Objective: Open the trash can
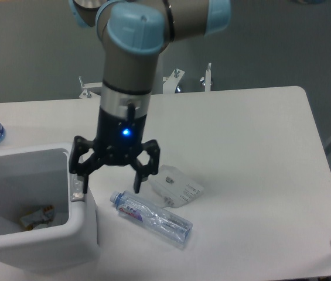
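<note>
The arm comes down from the top edge of the view, with grey tube sections and light blue caps at the joints. The last section, the wrist (127, 88), stands tilted and points down at a slant. Below it there is a silver ring, then the black body of the gripper (111, 180), where a small blue light is lit. The two black fingers are spread wide apart, with a clear gap between the tips. The left-side fingertip (86, 186) and the other fingertip (136, 186) both point downward, at about the same height.
</note>
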You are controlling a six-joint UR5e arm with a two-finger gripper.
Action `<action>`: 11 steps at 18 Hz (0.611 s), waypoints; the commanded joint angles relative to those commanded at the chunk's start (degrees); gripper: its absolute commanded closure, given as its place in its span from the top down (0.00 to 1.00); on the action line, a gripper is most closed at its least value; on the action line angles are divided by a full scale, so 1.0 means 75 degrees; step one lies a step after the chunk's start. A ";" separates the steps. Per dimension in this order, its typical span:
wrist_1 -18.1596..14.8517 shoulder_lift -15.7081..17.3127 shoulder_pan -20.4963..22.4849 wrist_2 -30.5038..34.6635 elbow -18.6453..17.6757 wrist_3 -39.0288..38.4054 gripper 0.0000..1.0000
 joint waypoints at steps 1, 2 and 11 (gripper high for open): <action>0.0000 0.0023 0.0152 0.0012 -0.0023 0.0047 1.00; -0.0023 0.0035 0.0270 0.0024 -0.0035 0.0175 1.00; -0.0806 0.0082 0.0915 0.1778 -0.0094 0.3287 1.00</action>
